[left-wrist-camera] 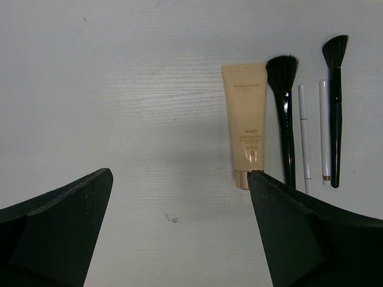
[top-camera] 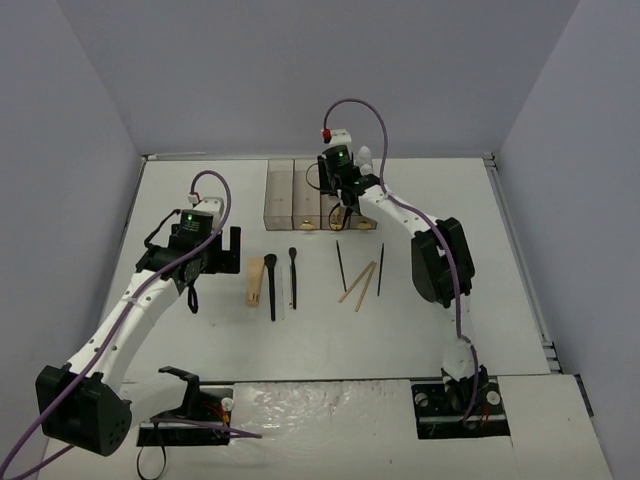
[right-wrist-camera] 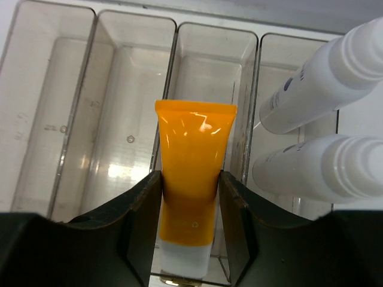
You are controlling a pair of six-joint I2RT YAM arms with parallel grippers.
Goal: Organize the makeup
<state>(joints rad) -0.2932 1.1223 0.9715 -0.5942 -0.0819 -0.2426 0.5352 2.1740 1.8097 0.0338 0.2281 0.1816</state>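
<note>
Above the box point(right-wrist-camera: 94, 72), only its wrist view shows the right tool point(right-wrist-camera: 190, 182) clamping an orange tube point(right-wrist-camera: 194, 140); left tool point(left-wrist-camera: 179, 176) gapes empty.

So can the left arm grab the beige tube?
Probably yes. The left end effector is open and empty, just by the beige tube, which lies flat with nothing on it. A black brush lies close on one side, so it might get nudged.
</note>
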